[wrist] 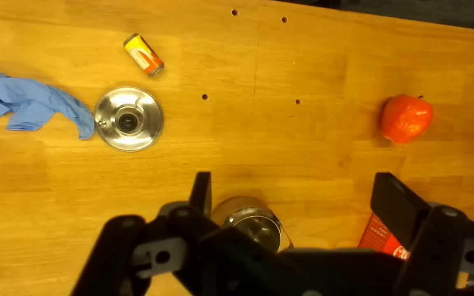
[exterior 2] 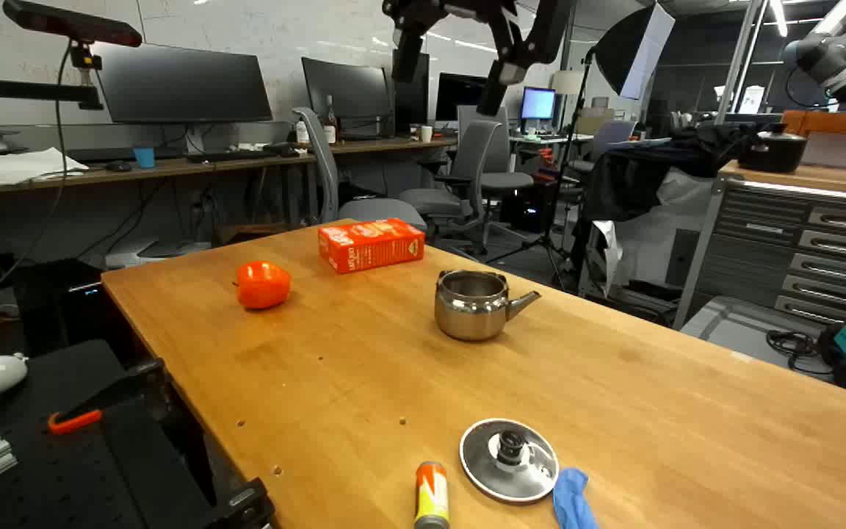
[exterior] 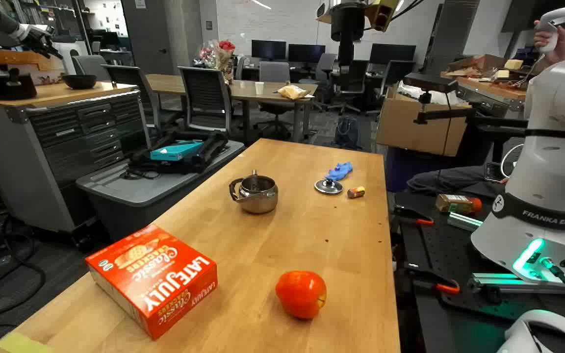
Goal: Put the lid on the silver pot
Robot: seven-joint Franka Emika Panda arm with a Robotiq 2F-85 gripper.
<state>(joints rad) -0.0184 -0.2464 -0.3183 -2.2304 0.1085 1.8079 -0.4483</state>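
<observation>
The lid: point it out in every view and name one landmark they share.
In an exterior view: the lid, just right of centre.
In an exterior view: the lid, low, just right of the middle.
In the wrist view: the lid, upper left.
Shared landmark: the blue glove, beside it in all three.

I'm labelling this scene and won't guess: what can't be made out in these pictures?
Silver pot: spout hidden by the gripper, wrist view.
Cracker box: largely behind the gripper, wrist view.
Lid: underside hidden against the table in every view.
Blue glove: cut off by the bottom edge in an exterior view.
Small cylinder: any lettering too small in an exterior view.
</observation>
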